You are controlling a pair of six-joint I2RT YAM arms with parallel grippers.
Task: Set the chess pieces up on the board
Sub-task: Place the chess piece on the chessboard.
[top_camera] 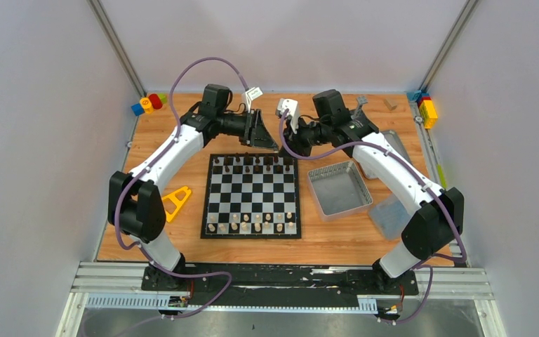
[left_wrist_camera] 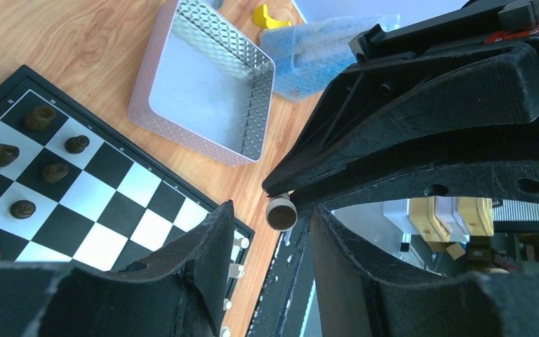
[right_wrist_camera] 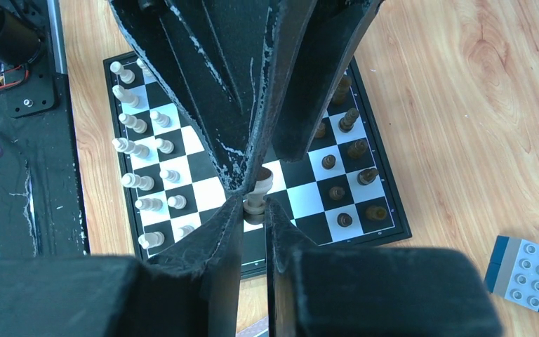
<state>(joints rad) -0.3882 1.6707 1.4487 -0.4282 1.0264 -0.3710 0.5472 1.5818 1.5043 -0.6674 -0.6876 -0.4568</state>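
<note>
Rough black right fingers (right_wrist_camera: 223,235) pinch a pale turned chess piece (right_wrist_camera: 256,196)

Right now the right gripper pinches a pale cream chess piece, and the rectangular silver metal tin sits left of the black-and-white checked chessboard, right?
Not quite: the rectangular silver metal tin sits right of the black-and-white checked chessboard, not left, as the top external view shows. The right gripper does pinch a pale cream chess piece.

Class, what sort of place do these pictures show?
Probably a robot lab test cell: two arms bolted at a wooden table's edge, plain grey walls around it, a chessboard and toy bricks as props.
</note>
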